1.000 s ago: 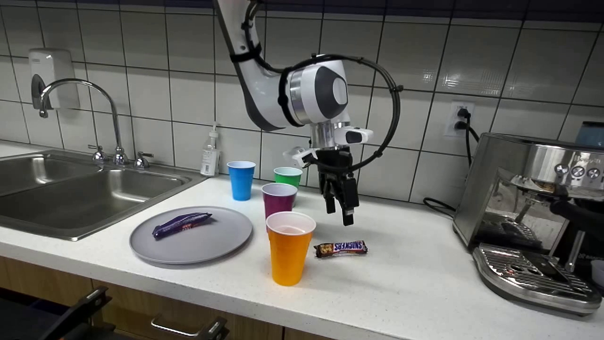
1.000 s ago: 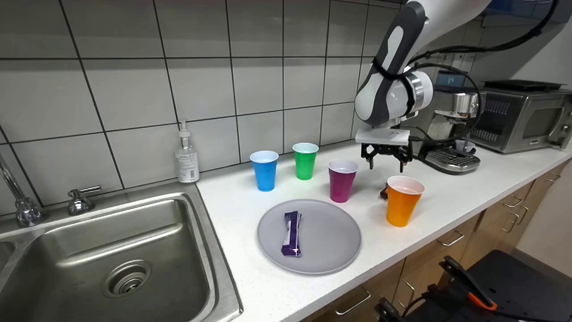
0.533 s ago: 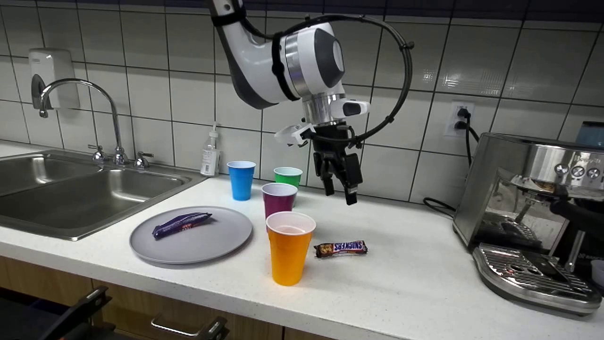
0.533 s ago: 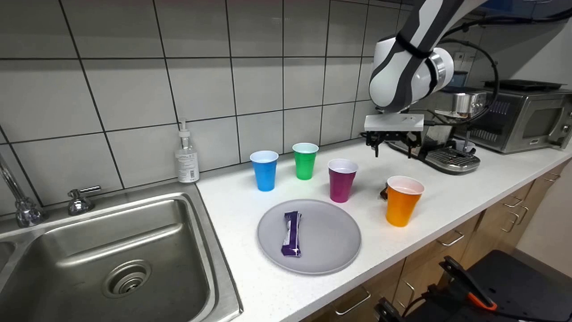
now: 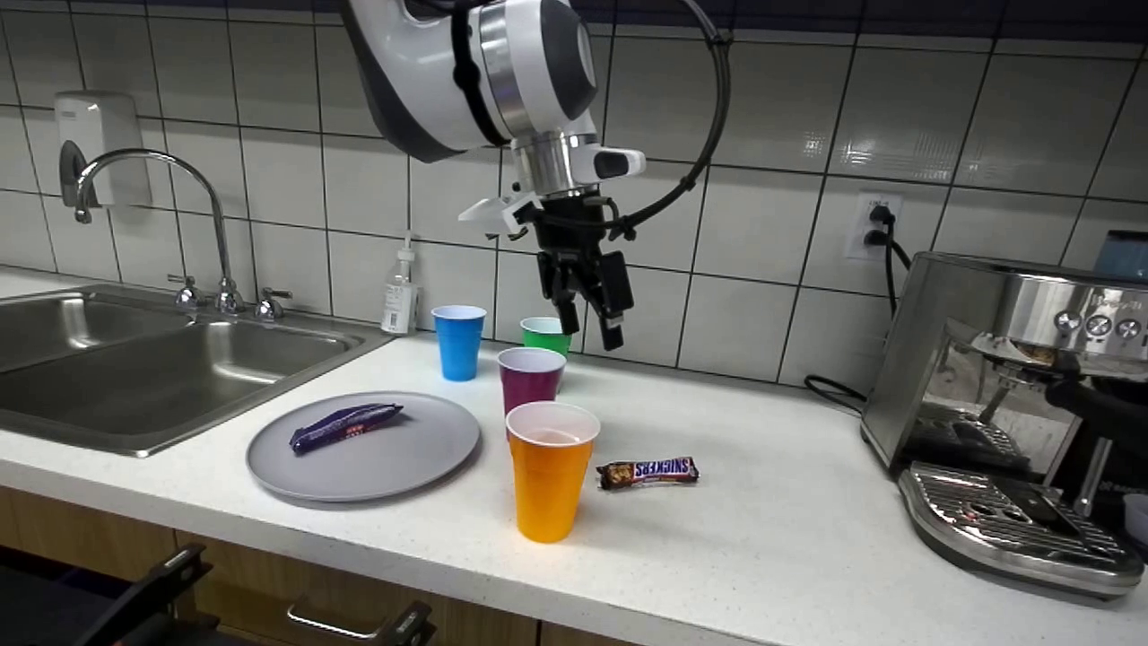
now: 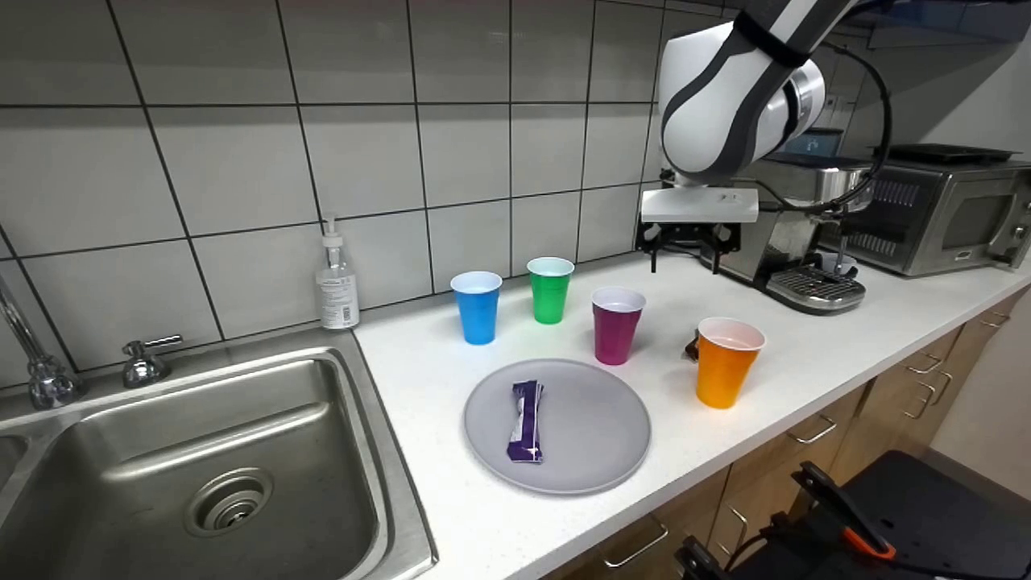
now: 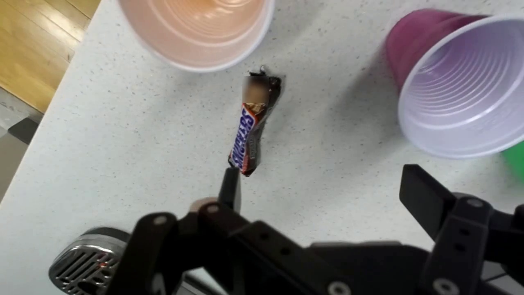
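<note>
Wrist view shows the hand (image 7: 322, 177) spread wide above the tabletop (image 7: 163, 135), where the Snickers bar (image 7: 249, 131) lies. Just beside it, the orange cup (image 6: 723, 370) hides most of it in an exterior view. A purple cup (image 6: 617, 334), a green cup (image 6: 550, 296) and a blue cup (image 6: 478, 316) stand upright; a gray plate (image 6: 596, 427) bears a purple-wrapped bar (image 6: 526, 427).

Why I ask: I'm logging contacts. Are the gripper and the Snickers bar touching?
Apart: an exterior view shows counter between the gripper above and the Snickers bar below.
</note>
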`<move>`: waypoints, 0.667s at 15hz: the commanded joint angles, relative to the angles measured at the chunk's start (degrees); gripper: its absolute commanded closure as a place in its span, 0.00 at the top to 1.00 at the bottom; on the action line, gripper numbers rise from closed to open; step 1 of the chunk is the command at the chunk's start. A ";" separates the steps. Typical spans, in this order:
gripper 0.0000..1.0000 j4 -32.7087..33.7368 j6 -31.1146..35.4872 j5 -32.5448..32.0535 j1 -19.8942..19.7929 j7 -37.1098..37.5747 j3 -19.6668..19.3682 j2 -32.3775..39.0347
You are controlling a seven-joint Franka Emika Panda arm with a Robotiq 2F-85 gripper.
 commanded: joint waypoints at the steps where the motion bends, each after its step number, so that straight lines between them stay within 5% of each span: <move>1: 1.00 -2.40 -0.19 3.85 -1.74 -2.64 5.87 -3.02; 10: 1.00 -2.39 -0.54 12.74 -0.24 -7.28 14.32 -1.69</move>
